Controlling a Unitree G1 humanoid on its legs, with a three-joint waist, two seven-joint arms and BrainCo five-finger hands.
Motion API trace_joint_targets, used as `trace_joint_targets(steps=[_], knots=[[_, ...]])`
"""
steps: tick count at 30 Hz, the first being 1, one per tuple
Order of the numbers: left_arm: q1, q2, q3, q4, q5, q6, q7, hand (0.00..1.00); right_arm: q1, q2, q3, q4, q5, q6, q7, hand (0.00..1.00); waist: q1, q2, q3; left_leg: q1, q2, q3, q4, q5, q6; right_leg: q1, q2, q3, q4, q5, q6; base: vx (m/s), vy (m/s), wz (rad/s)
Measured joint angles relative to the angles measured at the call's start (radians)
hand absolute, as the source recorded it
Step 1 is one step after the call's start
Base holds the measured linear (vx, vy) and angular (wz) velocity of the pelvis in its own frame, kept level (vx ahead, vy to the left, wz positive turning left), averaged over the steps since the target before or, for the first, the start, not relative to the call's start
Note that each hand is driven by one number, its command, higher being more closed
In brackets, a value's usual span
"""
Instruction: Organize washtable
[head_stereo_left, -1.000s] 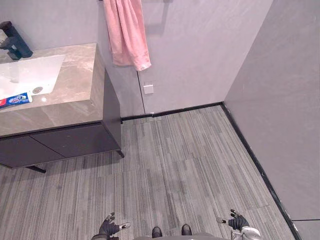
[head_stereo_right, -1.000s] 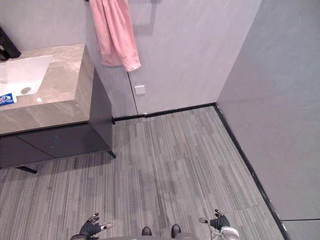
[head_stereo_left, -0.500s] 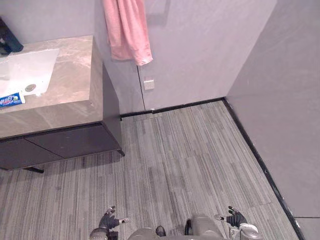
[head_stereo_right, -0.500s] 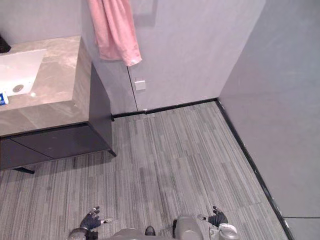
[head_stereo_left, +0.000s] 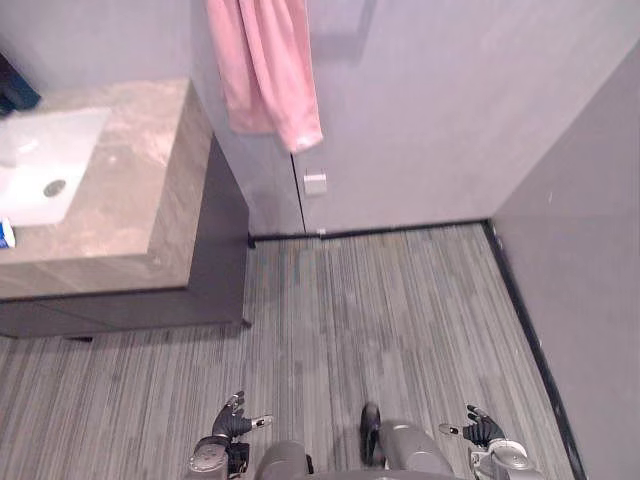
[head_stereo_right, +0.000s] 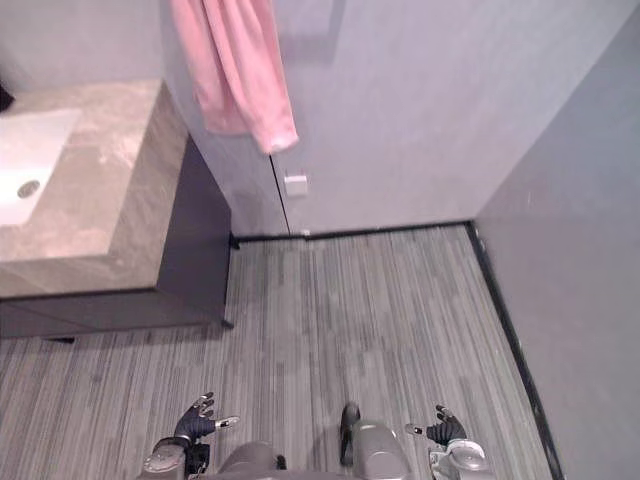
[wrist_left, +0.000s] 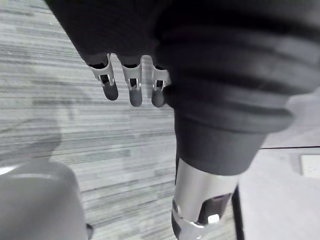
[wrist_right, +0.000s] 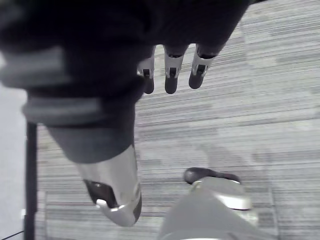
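The washtable (head_stereo_left: 130, 190) stands against the wall at my far left. It has a mottled grey-brown stone top over a dark cabinet front (head_stereo_left: 225, 235). A white rectangular basin (head_stereo_left: 35, 160) is sunk into the top toward its left edge, with a round drain (head_stereo_left: 54, 187) in the basin floor. At the basin's left edge I can make out a sliver of something blue (head_stereo_left: 4, 233), too little of it to name. At the back left corner of the top there is a dark shape (head_stereo_left: 12, 92), probably the tap.

A pink towel (head_stereo_left: 265, 70) hangs on the wall just past the right edge of the top, and below it there is a small white wall plate (head_stereo_left: 315, 183). Black skirting (head_stereo_left: 400, 229) runs along the foot of the wall above the grey striped plank floor (head_stereo_left: 400, 320).

My left hand (head_stereo_left: 232, 420) hangs low over the floor, well apart from the washtable. In its wrist view the fingers (wrist_left: 132, 87) point straight out, relaxed and spread a little, with nothing between them. My right hand (head_stereo_left: 482, 430) hangs low on the other side. Its fingers (wrist_right: 171, 75) are also straight and loose, holding and touching nothing, with floor planks beyond them.
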Motion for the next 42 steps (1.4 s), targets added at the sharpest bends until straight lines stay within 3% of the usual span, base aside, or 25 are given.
trace_joint_targets(steps=[2,3,4,5,6,7,9,12,13,15,17,20,21,22,24,26,27,30,31,33,35,36,37,38,42], knots=[[0.000,-0.003,-0.001,0.000,-0.001,0.000,0.000,0.00,-0.012,0.007,0.000,0.005,0.004,0.000,0.000,0.00,0.003,-0.006,0.003,-0.035,-0.050,0.000,-0.200,0.008,0.001,0.032,-0.028,0.014,-0.016,-0.015,0.027,0.28,0.126,-0.21],[0.002,-0.008,-0.002,0.000,-0.001,0.000,0.000,0.00,-0.009,0.008,-0.001,0.010,0.004,-0.001,0.000,0.00,0.006,-0.006,0.003,-0.040,-0.093,-0.017,-0.381,0.045,-0.008,0.052,-0.049,0.025,-0.023,-0.033,0.047,0.29,0.165,-0.21],[0.006,-0.011,-0.003,0.001,0.000,0.000,0.000,0.00,-0.008,0.007,-0.001,0.015,0.004,0.000,-0.001,0.00,0.013,0.000,0.000,-0.037,-0.111,-0.039,-0.513,0.110,-0.005,0.058,-0.055,0.036,-0.025,-0.048,0.062,0.32,0.217,-0.47],[0.011,-0.009,-0.003,0.010,-0.001,0.000,0.001,0.00,-0.004,0.009,0.003,0.019,0.004,0.000,-0.001,0.00,0.029,0.001,-0.003,-0.012,-0.128,-0.053,-0.553,0.230,0.019,0.067,-0.063,0.071,-0.024,-0.070,0.085,0.34,0.244,-0.51],[0.015,-0.005,-0.002,0.012,-0.001,0.000,0.002,0.00,-0.005,0.014,0.007,0.020,0.004,0.000,-0.001,0.00,0.030,0.003,-0.010,-0.006,-0.143,-0.054,-0.552,0.248,0.049,0.072,-0.070,0.083,-0.021,-0.080,0.098,0.38,0.240,-0.41],[0.020,0.003,-0.002,0.017,-0.001,0.000,0.002,0.00,-0.006,0.023,0.010,0.022,0.003,-0.001,-0.001,0.00,0.026,-0.026,-0.018,-0.019,-0.169,-0.044,-0.511,0.199,0.085,0.072,-0.098,0.089,-0.003,-0.102,0.121,0.43,0.202,-0.22],[0.013,0.008,0.000,0.019,-0.001,0.001,0.001,0.00,-0.002,0.023,0.009,0.026,-0.002,0.000,-0.001,0.00,0.030,-0.044,-0.019,-0.016,-0.181,-0.018,-0.453,0.136,0.114,0.044,-0.121,0.125,0.101,-0.122,0.154,0.49,0.225,-0.25],[0.014,0.028,-0.003,0.020,-0.001,0.001,0.001,0.00,-0.002,0.039,0.010,0.026,-0.012,-0.002,0.000,0.00,0.020,-0.062,-0.024,0.100,-0.205,0.001,-0.476,0.081,0.151,-0.097,-0.142,0.182,0.533,-0.088,0.279,0.44,0.185,-0.05],[0.003,0.037,-0.005,0.020,-0.007,0.001,0.002,0.00,0.004,0.048,0.011,0.033,-0.018,-0.001,0.002,0.00,0.023,-0.064,-0.025,0.154,-0.211,-0.003,-0.492,0.067,0.159,-0.148,-0.143,0.184,0.686,-0.094,0.277,0.53,0.102,0.18],[-0.002,0.047,-0.005,0.018,-0.012,0.001,0.003,0.00,0.008,0.055,0.041,0.039,-0.021,-0.001,0.002,0.00,0.024,-0.065,-0.025,0.249,-0.213,-0.015,-0.550,0.063,0.164,-0.207,-0.142,0.142,0.775,-0.111,0.243,0.47,0.044,0.11],[-0.007,0.051,-0.001,0.017,-0.020,0.001,0.003,0.00,0.001,0.059,0.051,0.043,-0.023,-0.004,0.002,0.00,0.020,-0.061,-0.025,0.340,-0.196,-0.031,-0.623,0.063,0.165,-0.278,-0.124,0.067,0.691,-0.147,0.175,0.39,-0.039,0.13],[-0.013,0.046,0.002,0.017,-0.021,0.001,0.003,0.00,0.001,0.058,0.051,0.043,-0.023,-0.004,0.002,0.00,0.002,-0.057,-0.023,0.367,-0.166,-0.068,-0.628,0.060,0.159,-0.334,-0.074,0.057,0.439,-0.128,0.145,0.35,-0.101,0.44],[-0.007,0.042,0.002,0.017,-0.021,0.001,0.003,0.00,0.006,0.057,0.051,0.043,-0.023,-0.003,0.002,0.00,-0.007,-0.063,-0.025,0.386,-0.157,-0.081,-0.628,0.047,0.134,-0.338,-0.054,0.072,0.277,-0.053,0.133,0.40,-0.157,0.60],[0.001,0.041,0.002,0.018,-0.021,0.001,0.002,0.00,0.036,0.056,0.051,0.046,-0.023,-0.003,0.002,0.00,-0.008,-0.088,-0.037,0.412,-0.170,-0.106,-0.628,0.016,0.083,-0.327,-0.054,0.099,0.151,0.152,0.121,0.43,-0.174,0.58],[0.000,0.009,0.004,0.035,-0.022,0.002,0.000,0.00,0.043,0.041,0.043,0.056,-0.023,0.002,0.000,0.00,-0.003,-0.048,-0.041,0.431,-0.129,-0.134,-0.632,-0.001,0.051,-0.316,-0.030,0.068,0.201,0.121,0.083,0.42,-0.179,0.34],[-0.006,-0.003,0.006,0.035,-0.021,0.002,0.001,0.00,0.043,0.045,0.038,0.051,-0.022,0.000,0.001,0.00,-0.010,-0.042,-0.042,0.435,-0.115,-0.155,-0.622,0.013,0.026,-0.313,-0.029,0.039,0.232,0.067,0.069,0.41,-0.218,0.40],[-0.010,-0.017,0.014,0.033,-0.021,0.002,0.000,0.00,0.048,0.053,0.037,0.050,-0.022,0.001,0.001,0.00,-0.019,-0.039,-0.041,0.419,-0.103,-0.171,-0.566,0.018,0.014,-0.290,-0.029,0.011,0.231,0.045,0.061,0.31,-0.188,0.65],[-0.004,-0.052,0.042,0.019,-0.021,0.003,0.001,0.00,0.087,0.075,0.041,0.007,-0.017,0.003,0.000,0.00,-0.009,-0.037,-0.038,0.281,-0.061,-0.164,-0.206,0.051,-0.079,-0.182,-0.024,-0.024,0.176,0.016,0.043,0.23,-0.135,0.40],[-0.001,-0.065,0.041,0.009,-0.021,0.003,0.000,0.00,0.091,0.077,0.041,0.000,-0.012,0.003,0.000,0.00,0.001,-0.028,-0.037,0.228,-0.021,-0.114,-0.080,0.047,-0.073,-0.134,-0.011,-0.025,0.149,0.012,0.038,0.19,-0.072,0.04],[0.008,-0.077,0.039,0.008,-0.021,0.004,0.000,0.00,0.089,0.086,0.036,-0.023,0.004,0.001,-0.002,0.00,0.010,-0.032,-0.036,0.165,0.010,-0.045,-0.087,0.025,-0.034,-0.086,-0.014,-0.030,0.109,0.012,0.037,0.19,-0.008,0.00],[-0.001,-0.075,0.038,0.007,-0.022,0.004,0.000,0.00,0.074,0.087,0.036,-0.023,0.018,-0.002,-0.002,0.00,0.023,-0.027,-0.040,0.132,-0.004,-0.038,-0.238,0.017,-0.018,-0.073,-0.023,-0.014,0.096,0.013,0.047,0.14,0.079,-0.13],[0.001,-0.073,0.035,0.008,-0.023,0.004,0.001,0.00,0.072,0.085,0.035,-0.023,0.022,-0.002,-0.002,0.00,0.024,-0.021,-0.043,0.128,-0.028,-0.069,-0.416,0.045,-0.018,-0.071,-0.032,-0.008,0.095,0.009,0.064,0.14,0.165,-0.17],[0.001,-0.067,0.029,0.014,-0.023,0.004,0.001,0.00,0.068,0.090,0.030,-0.013,0.022,-0.001,-0.003,0.00,0.027,-0.015,-0.047,0.139,-0.046,-0.075,-0.477,0.100,-0.005,-0.071,-0.043,0.011,0.101,0.004,0.080,0.17,0.195,-0.12],[0.006,-0.058,0.029,0.020,-0.024,0.004,0.001,0.00,0.070,0.099,0.031,-0.011,0.022,0.000,-0.002,0.00,0.025,-0.031,-0.057,0.170,-0.072,-0.067,-0.527,0.124,0.002,-0.069,-0.052,0.026,0.083,0.009,0.097,0.15,0.151,-0.05],[0.003,-0.037,0.022,0.033,-0.029,0.004,0.001,0.00,0.070,0.094,0.027,0.014,0.021,-0.001,-0.006,0.00,0.026,-0.048,-0.062,0.183,-0.110,-0.062,-0.532,0.129,0.012,-0.041,-0.083,0.051,0.033,0.025,0.123,0.12,0.128,-0.11]])
